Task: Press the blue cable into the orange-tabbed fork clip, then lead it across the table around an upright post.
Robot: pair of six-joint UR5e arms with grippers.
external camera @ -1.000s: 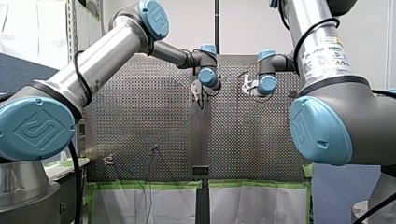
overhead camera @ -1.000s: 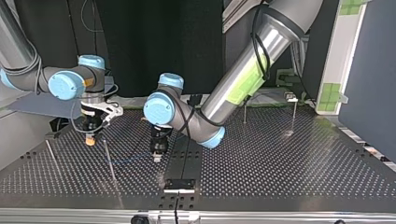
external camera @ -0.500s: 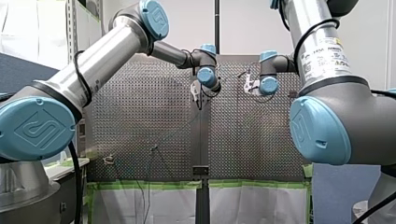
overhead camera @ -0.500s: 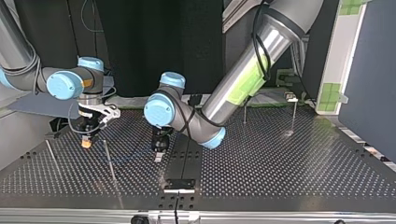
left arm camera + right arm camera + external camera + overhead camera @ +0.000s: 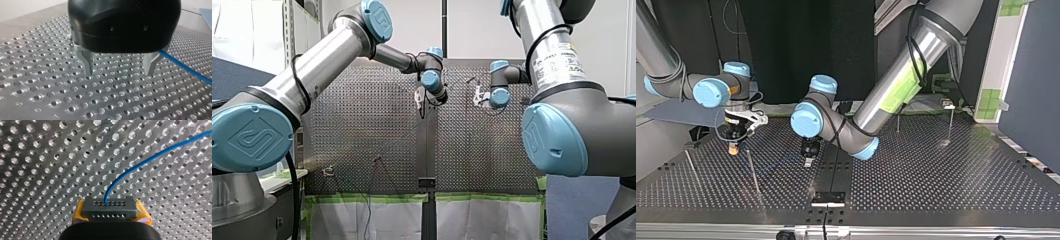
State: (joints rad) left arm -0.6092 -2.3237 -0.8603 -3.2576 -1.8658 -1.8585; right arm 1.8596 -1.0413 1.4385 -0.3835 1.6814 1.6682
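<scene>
Blue thin round cable comes out of my right gripper and curves away low over the silver perforated metal table. Its gripped end is hidden. The cable vanishes at a small grey block with rows of holes, which sits squeezed between the yellow pads, so the jaws are closed on the cable there.

In the left wrist view the cable passes the outer side of one bare metal finger and then runs out of view. I cannot tell whether it touches that finger or lies just behind it. My left gripper has its fingers spread wide, with only table holes between them. It holds nothing, and its tips are close to the surface.

In the top view the cable is a faint line between the two grippers, hard to trace, near a thin upright metal post.

My right arm enters at the top view's left, its forearm level and its wrist bent so the gripper points straight down. My left arm slants down from the top view's right and folds back at the elbow. Its gripper hangs straight down beside the table's dark centre strip.
</scene>
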